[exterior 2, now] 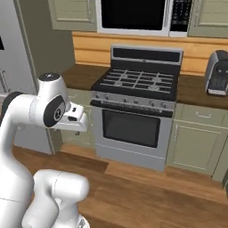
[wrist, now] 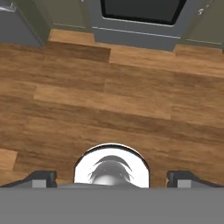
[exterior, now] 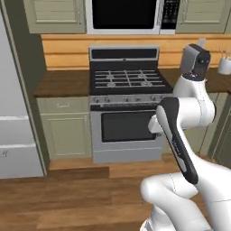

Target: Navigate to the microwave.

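Left base view puts the microwave (exterior: 122, 16) at 12 o'clock, built in between upper cabinets (exterior: 54, 16) straight above the gas range (exterior: 126, 103), so the base seems nearly squared up to it. With nothing to carry, the arm stays folded. Hand view has the gripper (wrist: 111, 178) aimed down at the wood floor (wrist: 109, 109), fingertips (wrist: 41, 178) wide apart and empty; the microwave lies high beyond its 12 o'clock edge.

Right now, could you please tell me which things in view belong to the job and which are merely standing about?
Job:
- wide built-in microwave with black glass door

Standing about:
- steel gas range
- grey fridge
- dark countertop coffee machine
- pale green cabinets
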